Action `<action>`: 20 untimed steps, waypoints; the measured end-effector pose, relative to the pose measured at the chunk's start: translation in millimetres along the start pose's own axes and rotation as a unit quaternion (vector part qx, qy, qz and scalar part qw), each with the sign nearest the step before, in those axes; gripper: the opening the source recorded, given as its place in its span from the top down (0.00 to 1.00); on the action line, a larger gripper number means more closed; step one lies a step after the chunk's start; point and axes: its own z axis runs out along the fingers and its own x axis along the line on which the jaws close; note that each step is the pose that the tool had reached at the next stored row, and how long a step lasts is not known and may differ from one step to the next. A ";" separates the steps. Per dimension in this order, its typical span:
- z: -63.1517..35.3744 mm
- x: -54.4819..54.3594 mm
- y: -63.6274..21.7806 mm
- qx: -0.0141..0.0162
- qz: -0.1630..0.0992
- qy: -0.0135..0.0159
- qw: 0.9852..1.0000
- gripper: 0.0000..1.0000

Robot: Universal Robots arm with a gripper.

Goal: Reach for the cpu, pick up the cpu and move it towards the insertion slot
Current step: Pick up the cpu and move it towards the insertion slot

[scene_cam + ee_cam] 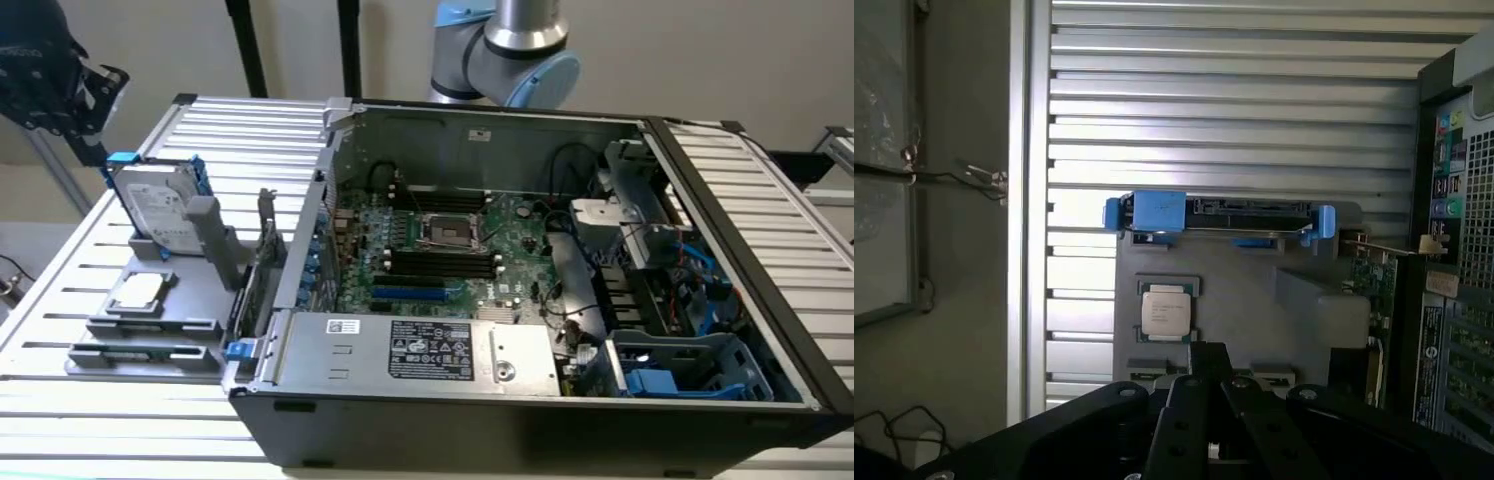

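So here's what we're looking at. The small flat square cpu with the shiny silver top [140,292] sits flat in its recess on the grey plastic holder tray [200,330], on the slatted metal table [80,400] at the exterior view's left, well apart from the open black computer case [534,430]. Just behind it, the silver hard drive with blue rails [158,210] stands upright in the same tray.

In the wrist view, the black gripper [1209,358] hangs above the tray, clear of the cpu and touching nothing. As far as we can see it's pressed together with nothing pinched (its lower body is cut off by the picture's edge).

The square insertion slot with the silver frame and dark centre [450,232] lies on the green motherboard [514,250] inside the case. We can't make out any detail in its centre.

We only get one grey and light-blue joint of the arm [514,45]; the rest runs out of the picture. A dark bulky shape [47,85] hangs at the exterior view's top left, cropped but recognisable as the black gripper.
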 end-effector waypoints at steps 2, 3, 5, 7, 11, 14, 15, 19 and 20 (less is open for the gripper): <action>1.2 4.4 -0.8 0.000 0.000 0.000 1.000 0.89; 2.0 7.1 -1.5 0.000 0.000 0.000 1.000 0.89; 3.9 12.5 -2.6 0.000 0.000 0.000 1.000 0.89; 5.9 15.7 -4.5 0.000 0.000 0.001 1.000 0.89; 10.9 18.9 -7.9 0.000 0.000 0.002 1.000 0.89; 15.5 20.1 -10.1 0.000 0.000 0.002 1.000 0.89; 16.7 20.3 -10.7 0.000 0.000 0.002 1.000 0.89; 20.9 20.8 -13.0 0.000 -0.001 0.003 1.000 0.89; 22.0 20.8 -13.6 0.000 -0.001 0.003 1.000 0.89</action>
